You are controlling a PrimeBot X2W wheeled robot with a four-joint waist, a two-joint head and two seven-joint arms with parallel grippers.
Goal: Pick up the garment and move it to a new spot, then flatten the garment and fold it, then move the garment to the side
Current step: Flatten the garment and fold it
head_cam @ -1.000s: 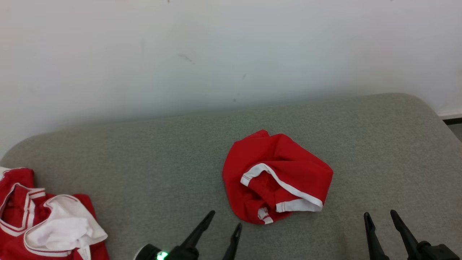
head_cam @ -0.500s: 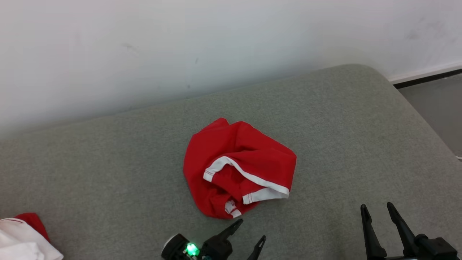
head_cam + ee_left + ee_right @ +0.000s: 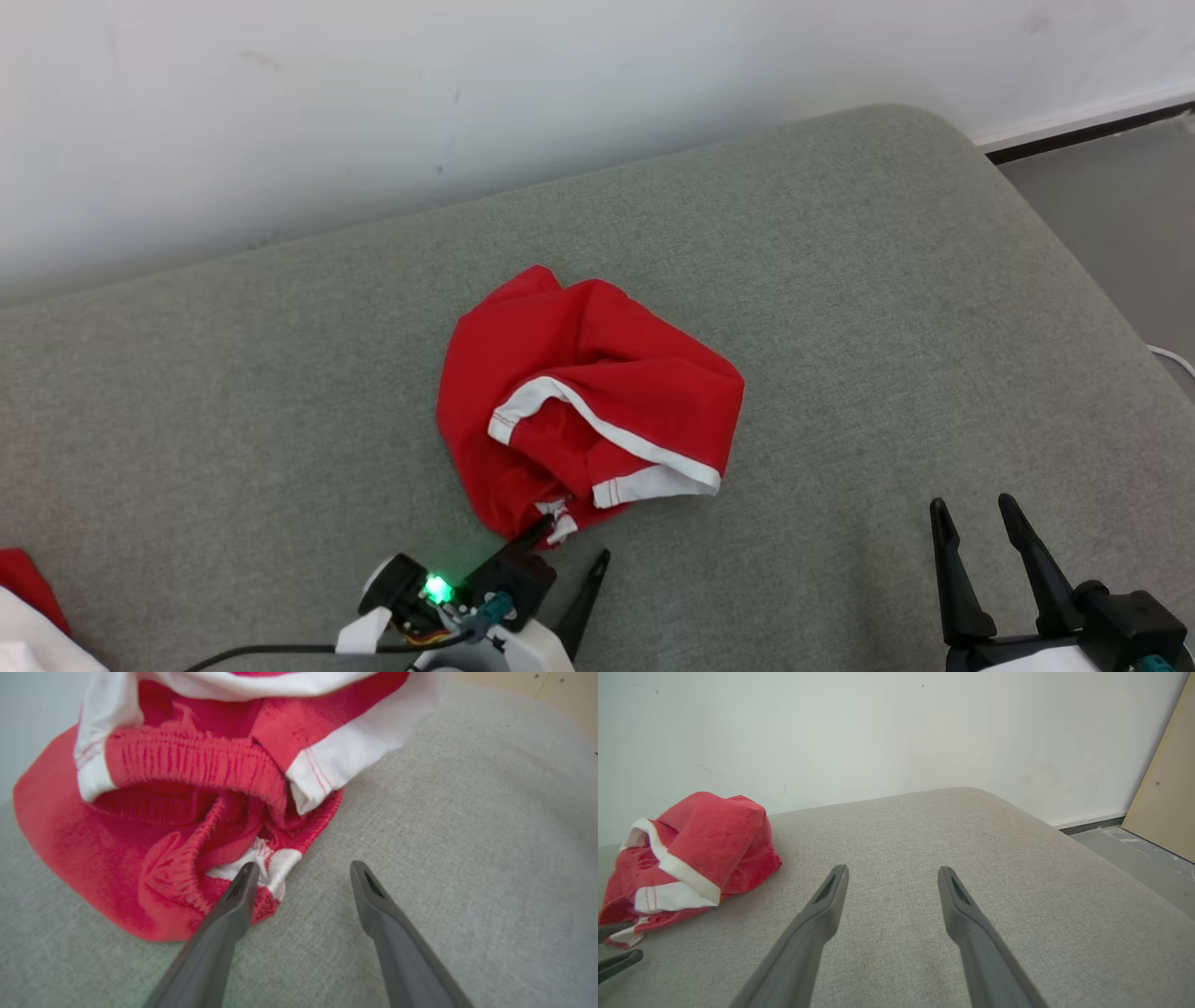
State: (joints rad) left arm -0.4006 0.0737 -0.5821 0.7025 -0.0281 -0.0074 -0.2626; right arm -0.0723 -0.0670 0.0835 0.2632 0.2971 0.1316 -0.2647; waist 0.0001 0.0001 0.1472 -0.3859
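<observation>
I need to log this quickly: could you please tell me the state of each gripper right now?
Left gripper: open, one finger at edge of red garment, nothing held.
Right gripper: open, empty.

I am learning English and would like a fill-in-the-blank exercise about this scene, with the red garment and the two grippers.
1. The crumpled red garment with white trim lies on a ____ fabric cushion.
2. The jaws of the left gripper are ____, not shut, with one tip at the garment's near edge.
3. In the head view, the right gripper is over bare cushion, to the ____ of the garment.
4. Behind the cushion rises a plain ____ wall.
Missing words: grey; open; right; white.
</observation>
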